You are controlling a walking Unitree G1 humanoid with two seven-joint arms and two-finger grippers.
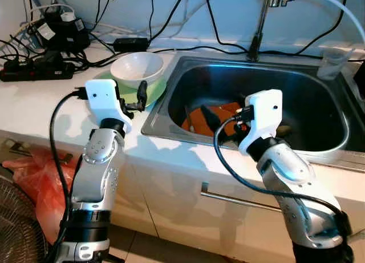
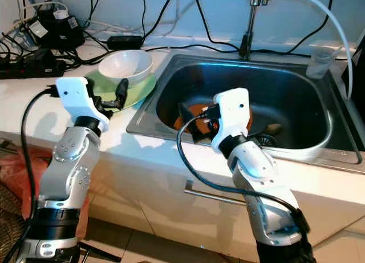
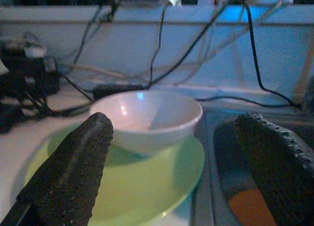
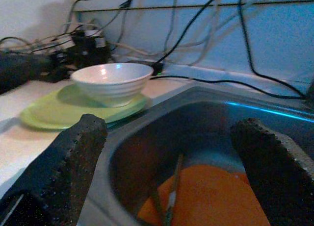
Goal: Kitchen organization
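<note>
Both arms are raised at the surface [image 1: 45, 112] edge. The left gripper [image 1: 138, 97] hangs over the near rim of the green plate [image 1: 157, 87], fingers spread wide, holding nothing. A white bowl [image 1: 137, 66] sits on that plate, beside the sink [image 1: 171, 80].

The right gripper [image 1: 219, 125] is over the sink, well above the orange item [image 1: 197, 119] on its floor. Its fingers are also wide apart and empty. The orange item is probably a plate or board; the view is too dim to settle it. A thin utensil [image 4: 172, 194], possibly chopsticks, lies across it. A clear cup [image 1: 332, 62] stands at the far right corner, near the tap [image 1: 258, 29].

Risks:
- Left fingers closing on the plate rim could tip it, sending the loose bowl sliding into the sink.
- Lifting the orange item would roll the utensil off toward the drain [image 2: 263, 141].
- Power strips [image 1: 34, 70] and cables [image 1: 131, 43] lie on the surface close to the sink; any splash or a dragged cable is a hazard.
- The right arm's own cable [image 1: 228, 160] loops near the sink edge and could snag.
</note>
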